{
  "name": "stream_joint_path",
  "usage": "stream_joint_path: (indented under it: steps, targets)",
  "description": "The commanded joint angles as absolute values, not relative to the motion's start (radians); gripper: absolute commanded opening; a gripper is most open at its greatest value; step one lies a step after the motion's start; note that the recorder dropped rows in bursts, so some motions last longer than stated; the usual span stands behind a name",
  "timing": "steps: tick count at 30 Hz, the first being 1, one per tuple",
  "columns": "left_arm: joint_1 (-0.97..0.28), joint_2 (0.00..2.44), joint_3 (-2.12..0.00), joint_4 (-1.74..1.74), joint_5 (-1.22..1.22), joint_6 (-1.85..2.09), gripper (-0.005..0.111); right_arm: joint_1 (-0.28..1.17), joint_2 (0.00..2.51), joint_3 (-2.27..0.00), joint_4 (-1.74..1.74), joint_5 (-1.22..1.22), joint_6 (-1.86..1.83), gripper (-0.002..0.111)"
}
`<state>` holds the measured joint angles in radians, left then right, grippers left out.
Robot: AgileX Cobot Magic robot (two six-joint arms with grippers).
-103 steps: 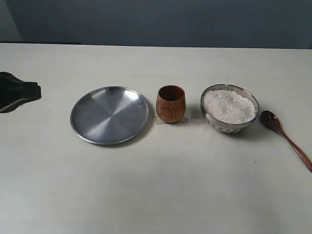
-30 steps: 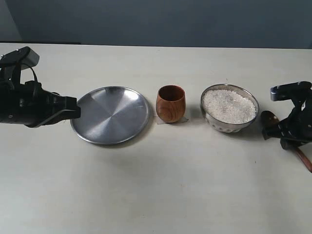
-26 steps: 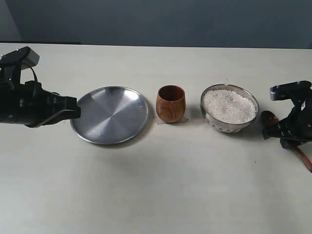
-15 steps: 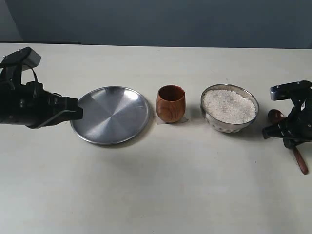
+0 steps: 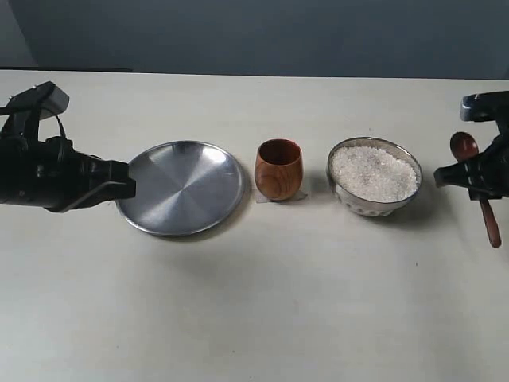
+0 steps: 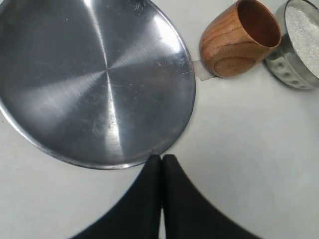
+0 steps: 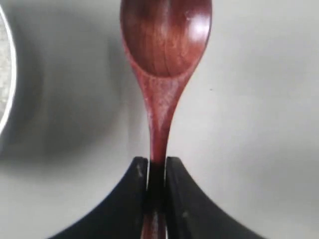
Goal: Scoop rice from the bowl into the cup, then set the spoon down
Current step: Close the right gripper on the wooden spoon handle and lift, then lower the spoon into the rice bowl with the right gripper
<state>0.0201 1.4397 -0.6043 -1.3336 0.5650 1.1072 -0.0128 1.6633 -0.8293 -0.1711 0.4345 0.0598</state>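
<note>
Right wrist view is giving us the clearest look at the hold: our right gripper (image 7: 157, 169) is pinching the spoon (image 7: 160, 89) by its thin handle, just behind the neck, with the oval scoop facing up and empty. Judging by the shadow under it, we are holding it off the table (image 5: 318, 302), at the far right of the scene, just right of the bowl (image 5: 343, 195), where the rice (image 5: 374, 171) is lying heaped almost to the rim. The cup (image 5: 278, 169) is standing upright just left of the bowl, with the plate (image 5: 179, 187) beyond it. Our left gripper (image 6: 162, 162) is sitting clenched on nothing, tips pressed together at the plate's left edge. We are seeing the main danger as the spoon twisting. The jaws are closing on a slim stick, so drag through the heap or the weight of a full scoop could be rolling it and tipping the load out. Digging in steeply could be pushing grains over the brimming rim, or shoving the bowl into the cup beside it. We are also aiming at a narrow mouth, so any tilt on the way across could be scattering rice onto the table, and a low pass could be knocking the cup over.
</note>
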Motion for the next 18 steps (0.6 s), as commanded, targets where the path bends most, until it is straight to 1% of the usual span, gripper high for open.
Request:
stream_joint_path:
  steps: [1,4,6,10,13,16,18]
  targets:
    - [0.016,1.442,-0.608,-1.352,0.563,1.110,0.000,-0.009,1.571,-0.833,-0.148,0.475,0.047,-0.001]
    - [0.016,1.442,-0.608,-1.352,0.573,1.110,0.000,-0.009,1.501,-0.843,-0.070,0.538,-0.062,-0.001]
    - [0.016,1.442,-0.608,-1.352,0.583,1.110,0.000,-0.009,1.493,-0.905,-0.028,0.672,-0.124,-0.001]
    - [0.016,1.442,-0.608,-1.358,0.606,1.110,0.000,-0.009,1.497,-1.102,-0.036,0.967,-0.173,-0.001]
    - [0.016,1.442,-0.608,-1.362,0.613,1.110,0.000,-0.009,1.564,-1.219,-0.080,1.164,-0.190,-0.001]
    - [0.016,1.442,-0.608,-1.367,0.626,1.110,0.000,0.025,1.616,-1.223,-0.083,1.173,-0.188,-0.001]
    - [0.016,1.442,-0.608,-1.367,0.626,1.110,0.000,0.092,1.650,-1.224,-0.205,1.176,-0.166,-0.001]
